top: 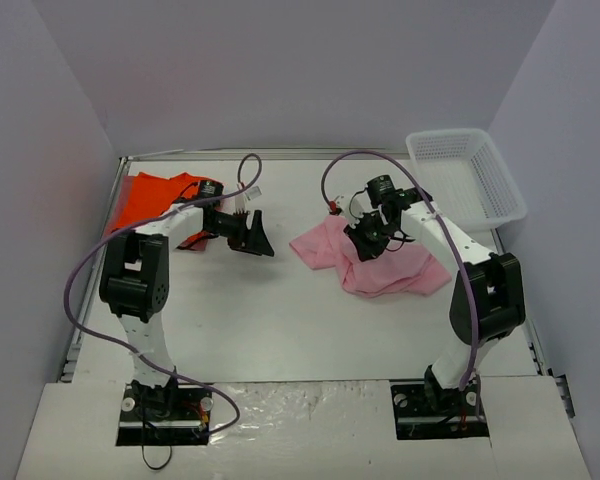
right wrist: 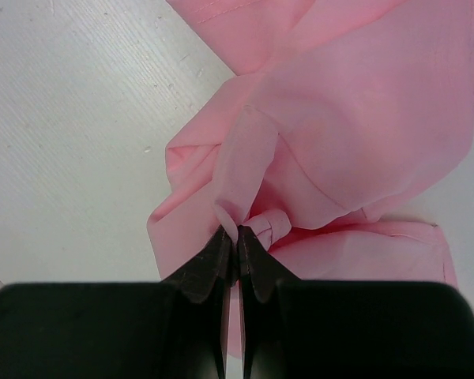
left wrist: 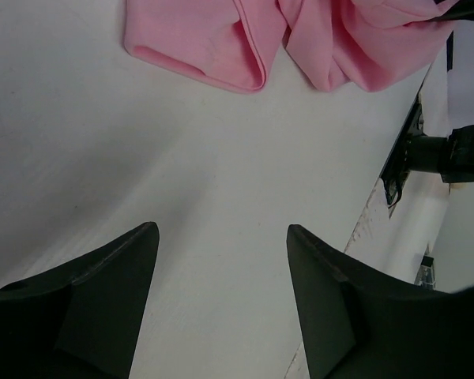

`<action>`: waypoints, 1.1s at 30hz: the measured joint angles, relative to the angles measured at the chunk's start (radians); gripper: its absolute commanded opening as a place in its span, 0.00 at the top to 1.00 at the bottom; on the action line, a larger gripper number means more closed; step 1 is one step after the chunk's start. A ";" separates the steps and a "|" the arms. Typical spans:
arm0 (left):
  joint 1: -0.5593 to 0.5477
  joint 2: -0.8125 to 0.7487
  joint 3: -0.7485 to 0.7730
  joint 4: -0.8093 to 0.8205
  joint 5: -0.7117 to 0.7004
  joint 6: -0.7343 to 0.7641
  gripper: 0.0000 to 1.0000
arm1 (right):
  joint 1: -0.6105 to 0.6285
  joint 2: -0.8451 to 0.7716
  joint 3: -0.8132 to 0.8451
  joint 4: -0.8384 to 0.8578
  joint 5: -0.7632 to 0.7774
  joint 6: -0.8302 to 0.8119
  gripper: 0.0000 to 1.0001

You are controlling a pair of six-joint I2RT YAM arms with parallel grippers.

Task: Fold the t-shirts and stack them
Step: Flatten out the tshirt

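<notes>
On the counter (top: 280,330), as you see it from the top view, the light pink t-shirt (top: 385,265) lies bunched right of centre and the orange t-shirt (top: 150,195) lies at the far left corner, well apart from it. That view places the right pincer (top: 365,235) at the pink t-shirt's left part, but you cannot read its jaws there. The right wrist view settles it: the jaws are pressed together on a small raised fold of pink cloth, with creased fabric spreading above and to the right and bare counter to the left. The left pincer (top: 252,238) sits between the two shirts in the top view. The left wrist view shows its fingers (left wrist: 118,284) spread wide over bare counter with nothing between them, and the pink t-shirt's hem lies across the top of that frame, well apart from the tips. Only the top view shows you the orange t-shirt and the white mesh basket (top: 470,175), which stands at the far right corner. Inside it you see just its own mesh floor and walls.
</notes>
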 measured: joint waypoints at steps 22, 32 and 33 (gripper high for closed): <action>-0.077 0.306 0.245 0.035 0.017 -0.079 0.34 | -0.020 0.007 -0.037 0.008 -0.032 -0.019 1.00; -0.093 0.397 0.349 0.083 0.089 -0.123 0.35 | -0.024 0.015 -0.040 0.011 -0.040 -0.026 1.00; -0.098 0.407 0.364 0.084 0.092 -0.124 0.35 | -0.024 0.015 -0.040 0.011 -0.040 -0.026 1.00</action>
